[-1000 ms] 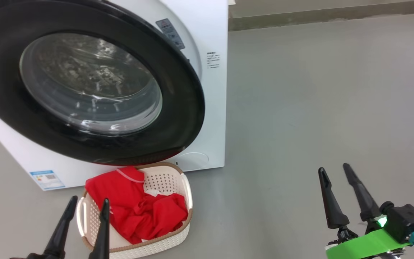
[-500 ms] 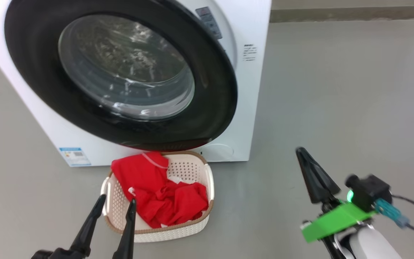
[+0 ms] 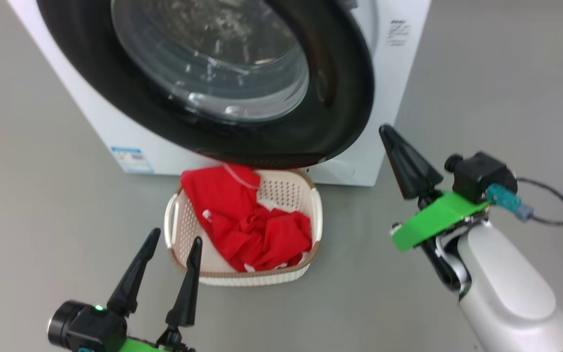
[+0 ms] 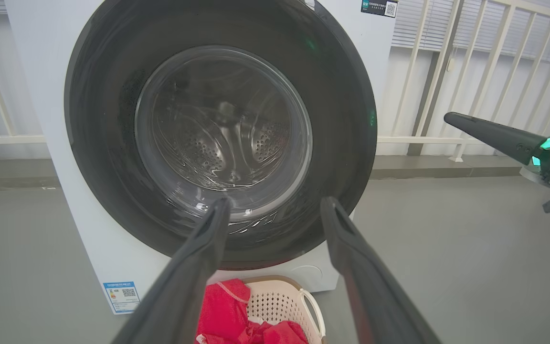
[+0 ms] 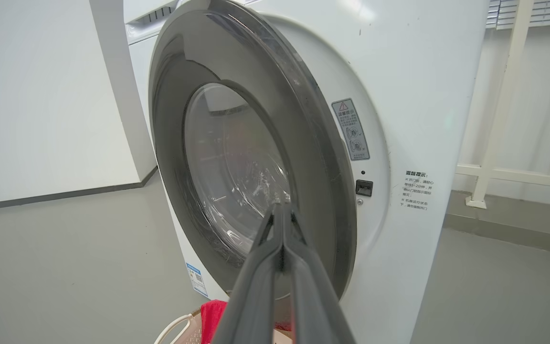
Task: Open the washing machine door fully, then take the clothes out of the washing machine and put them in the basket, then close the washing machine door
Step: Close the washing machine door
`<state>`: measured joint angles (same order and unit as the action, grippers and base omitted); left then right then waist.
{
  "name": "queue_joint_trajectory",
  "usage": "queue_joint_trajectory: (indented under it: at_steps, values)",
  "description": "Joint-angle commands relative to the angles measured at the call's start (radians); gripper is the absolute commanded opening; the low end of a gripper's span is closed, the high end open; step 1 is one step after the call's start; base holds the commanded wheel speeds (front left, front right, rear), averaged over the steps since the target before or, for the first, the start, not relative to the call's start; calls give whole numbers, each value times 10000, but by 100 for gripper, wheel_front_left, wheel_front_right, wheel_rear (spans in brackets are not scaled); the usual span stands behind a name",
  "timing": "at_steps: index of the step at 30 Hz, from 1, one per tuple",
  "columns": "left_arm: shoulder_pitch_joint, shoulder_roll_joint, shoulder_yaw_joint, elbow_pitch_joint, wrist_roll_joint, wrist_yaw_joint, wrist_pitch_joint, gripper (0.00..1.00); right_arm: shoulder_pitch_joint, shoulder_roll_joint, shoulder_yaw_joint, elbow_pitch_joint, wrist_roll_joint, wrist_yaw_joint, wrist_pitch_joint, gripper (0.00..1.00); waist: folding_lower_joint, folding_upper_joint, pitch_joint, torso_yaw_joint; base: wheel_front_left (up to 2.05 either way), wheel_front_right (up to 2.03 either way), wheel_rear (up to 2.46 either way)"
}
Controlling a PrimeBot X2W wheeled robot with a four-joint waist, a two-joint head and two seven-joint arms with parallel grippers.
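Note:
The washing machine (image 3: 401, 83) is a white box, and the washing machine door (image 3: 345, 98), black-rimmed with a glass bowl, stands slightly ajar on its latch side. In the right wrist view the door (image 5: 170, 143) angles off the front panel. The basket (image 3: 316, 210) sits on the floor below the door and holds the red clothes (image 3: 247, 230). My left gripper (image 3: 176, 236) is open and empty, just in front of the basket's near left corner. My right gripper (image 3: 385, 129) is shut on nothing, its tip just right of the door's lower right rim. The right wrist view shows that shut tip (image 5: 282, 206) pointing at the glass.
Grey floor (image 3: 482, 73) lies open to the right of the machine. A white railing (image 4: 447, 71) runs along the wall behind. The latch slot (image 5: 364, 187) shows on the front panel beside a warning sticker (image 5: 351, 129).
My right gripper has shut and moved toward the door's lower right rim. The head camera has shifted, so the machine and basket sit further right in its view. The left gripper stays open.

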<state>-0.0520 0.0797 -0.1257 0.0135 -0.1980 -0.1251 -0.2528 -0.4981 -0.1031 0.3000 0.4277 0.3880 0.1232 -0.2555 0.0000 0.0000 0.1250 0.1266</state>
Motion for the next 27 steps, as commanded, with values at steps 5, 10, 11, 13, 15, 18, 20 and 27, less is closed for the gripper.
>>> queue_joint_trajectory:
  at_steps: [5,10,11,13,15,18,20,27]
  values:
    - [-683,34,158,-324,-143,-55,-89,100,-1140,-110,246,190,200,75,-63,0,0,0,1136,957,0,0,0]
    - [-977,-89,25,-419,-195,-55,-89,100,-2046,-322,204,613,268,75,-63,0,0,0,1685,1374,0,0,0]
    - [-1033,-111,5,-435,-204,-55,-89,100,-2217,-374,198,676,271,75,-63,0,0,0,1788,1451,0,0,0]
    - [-1139,-146,-37,-444,-221,-55,-89,100,-2540,-465,218,775,261,75,-63,0,0,0,2002,1583,0,0,0]
    - [-1243,-175,-96,-452,-245,-55,-89,100,-2840,-566,261,875,241,75,-63,0,0,0,2206,1709,0,0,0]
    - [-1379,-209,-136,-450,-262,-55,-89,100,-3225,-679,269,968,207,75,-63,0,0,0,2483,1852,0,0,0]
    - [-1446,-226,-158,-444,-270,-55,-89,100,-3448,-735,232,974,185,75,-63,0,0,0,2649,1911,0,0,0]
    - [-1713,-268,-342,-502,-300,-55,-89,100,-3907,-885,-126,831,84,75,-63,0,0,0,3050,2092,0,0,0]
